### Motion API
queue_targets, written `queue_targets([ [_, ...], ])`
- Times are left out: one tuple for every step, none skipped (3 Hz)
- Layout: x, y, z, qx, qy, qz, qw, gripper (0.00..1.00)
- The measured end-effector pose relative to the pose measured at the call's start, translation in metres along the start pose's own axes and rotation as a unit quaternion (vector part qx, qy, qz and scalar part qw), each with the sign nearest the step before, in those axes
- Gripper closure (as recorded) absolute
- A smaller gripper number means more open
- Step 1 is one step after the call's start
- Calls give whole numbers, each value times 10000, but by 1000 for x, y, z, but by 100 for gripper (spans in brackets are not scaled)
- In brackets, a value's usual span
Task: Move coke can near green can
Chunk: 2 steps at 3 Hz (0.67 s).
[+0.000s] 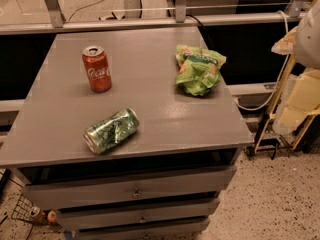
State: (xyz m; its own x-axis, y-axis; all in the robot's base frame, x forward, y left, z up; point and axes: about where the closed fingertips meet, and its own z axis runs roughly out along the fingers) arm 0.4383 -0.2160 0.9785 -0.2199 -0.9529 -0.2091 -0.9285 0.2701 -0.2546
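The small red aluminium coke can [97,69], near the bench's back-left corner, is glossy painted metal with a bare silver top. The dented green aluminium can [111,130], by the front edge, is shiny, creased metal with silver ends. The bright green snack bag [199,69], towards the right edge, looks like crinkled glossy plastic film. The grey bench top [160,104] is smooth and matt with a faint sheen. Beyond the right edge are pale, matt robot arm shells [305,39]; the gripper is out of view.

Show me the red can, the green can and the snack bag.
Red can [98,73]: camera view, on the white logo.
Green can [111,130]: camera view, middle of its dented side.
Snack bag [199,70]: camera view, crumpled middle.
Gripper: not in this view.
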Motion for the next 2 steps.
queue_targets([
  [0,0,0,1,0,0,10000,0],
  [-3,-10,2,71,-113,83,9999,0],
])
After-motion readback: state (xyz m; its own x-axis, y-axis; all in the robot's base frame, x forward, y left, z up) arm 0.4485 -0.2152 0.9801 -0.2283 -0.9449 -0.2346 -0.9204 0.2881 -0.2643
